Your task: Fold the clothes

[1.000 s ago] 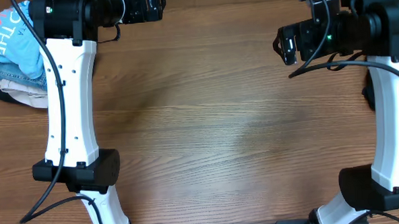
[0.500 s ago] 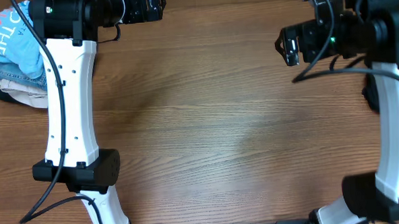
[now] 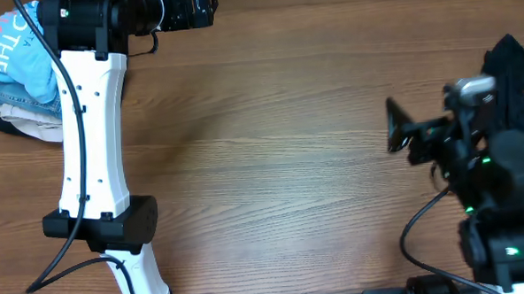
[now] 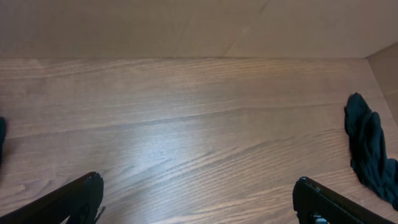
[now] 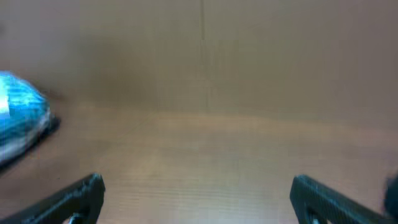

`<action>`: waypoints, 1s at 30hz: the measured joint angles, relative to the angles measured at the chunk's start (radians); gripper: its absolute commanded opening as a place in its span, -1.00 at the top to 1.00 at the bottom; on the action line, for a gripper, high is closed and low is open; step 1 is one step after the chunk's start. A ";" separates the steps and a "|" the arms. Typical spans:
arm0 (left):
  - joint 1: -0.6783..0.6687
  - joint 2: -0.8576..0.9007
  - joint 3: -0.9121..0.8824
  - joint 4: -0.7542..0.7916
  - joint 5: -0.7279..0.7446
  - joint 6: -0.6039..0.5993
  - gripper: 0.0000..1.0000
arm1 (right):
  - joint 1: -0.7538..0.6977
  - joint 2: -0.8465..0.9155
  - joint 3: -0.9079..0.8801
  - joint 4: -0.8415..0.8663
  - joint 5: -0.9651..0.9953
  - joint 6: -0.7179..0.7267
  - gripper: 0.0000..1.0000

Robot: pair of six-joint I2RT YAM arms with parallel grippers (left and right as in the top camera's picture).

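Observation:
The sky-blue T-shirt (image 3: 8,47) with white and red lettering lies bunched on top of a pile of clothes at the table's far left corner. It shows blurred at the left of the right wrist view (image 5: 18,118). My left gripper (image 3: 204,6) is open and empty over bare wood at the table's far edge, right of the pile; its fingers are spread wide in the left wrist view (image 4: 199,202). My right gripper (image 3: 396,128) is open and empty over the right middle of the table, pointing left; its fingers are wide apart in the right wrist view (image 5: 198,199).
Under the blue shirt lie a denim-blue garment (image 3: 16,87) and a beige one (image 3: 31,126). A black garment (image 3: 511,65) lies at the far right edge, also in the left wrist view (image 4: 370,149). A brown wall stands behind the wooden table (image 3: 263,165).
My right arm has swung from the far right corner toward the front, its gripper now over the right middle. That uncovered the black garment. The left arm has not moved.

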State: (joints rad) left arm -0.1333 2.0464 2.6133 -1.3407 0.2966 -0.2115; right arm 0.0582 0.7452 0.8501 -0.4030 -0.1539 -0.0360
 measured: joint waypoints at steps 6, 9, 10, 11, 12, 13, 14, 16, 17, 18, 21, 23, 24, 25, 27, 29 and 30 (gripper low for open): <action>0.000 0.000 0.000 0.000 0.000 0.000 -1.00 | -0.019 -0.359 -0.512 0.238 -0.059 0.000 -1.00; 0.000 0.000 0.000 0.001 0.000 0.000 -1.00 | -0.021 -0.488 -0.643 0.238 -0.066 0.000 -1.00; 0.000 0.000 0.000 0.000 0.000 0.000 -1.00 | -0.022 -0.539 -0.691 0.234 -0.068 0.000 -1.00; 0.000 0.000 0.000 0.001 0.000 0.000 -1.00 | -0.024 -0.576 -0.725 0.235 -0.067 0.000 -1.00; 0.000 0.000 0.000 0.000 0.000 0.000 -1.00 | -0.025 -0.610 -0.752 0.235 -0.068 0.000 -1.00; 0.000 0.000 0.000 0.001 0.000 0.000 -1.00 | -0.025 -0.643 -0.774 0.236 -0.067 0.000 -1.00; 0.000 0.000 0.000 0.001 0.000 0.000 -1.00 | -0.025 -0.677 -0.793 0.237 -0.067 0.000 -1.00; 0.000 0.000 0.000 0.000 0.000 0.000 -1.00 | -0.025 -0.709 -0.802 0.247 -0.053 -0.001 -1.00; 0.000 0.000 0.000 0.000 0.000 0.000 -1.00 | -0.025 -0.724 -0.803 0.257 -0.039 0.000 -1.00; 0.000 0.000 0.000 0.001 0.000 0.000 -1.00 | -0.025 -0.729 -0.803 0.261 -0.024 0.000 -1.00; 0.000 0.000 0.000 0.001 0.000 0.000 -1.00 | -0.025 -0.731 -0.806 0.260 0.012 0.000 -1.00; 0.000 0.000 0.000 0.001 0.000 0.000 -1.00 | -0.025 -0.731 -0.806 0.263 0.027 0.000 -1.00; 0.000 0.000 0.000 0.001 0.000 0.000 -1.00 | -0.025 -0.731 -0.806 0.266 0.031 0.000 -1.00; 0.000 0.000 0.000 0.001 0.000 0.000 -1.00 | -0.025 -0.731 -0.806 0.267 0.031 0.000 -1.00; 0.000 0.000 0.000 0.001 0.000 0.000 -1.00 | -0.025 -0.731 -0.806 0.268 0.031 0.000 -1.00; 0.000 0.000 0.000 0.001 0.000 0.000 -1.00 | -0.025 -0.731 -0.806 0.269 0.031 0.000 -1.00; 0.000 0.000 0.000 0.001 0.000 0.000 -1.00 | -0.025 -0.731 -0.806 0.268 0.031 0.000 -1.00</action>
State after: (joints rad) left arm -0.1333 2.0464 2.6133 -1.3399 0.2966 -0.2115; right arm 0.0330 0.0147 0.0437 -0.1349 -0.1226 -0.0360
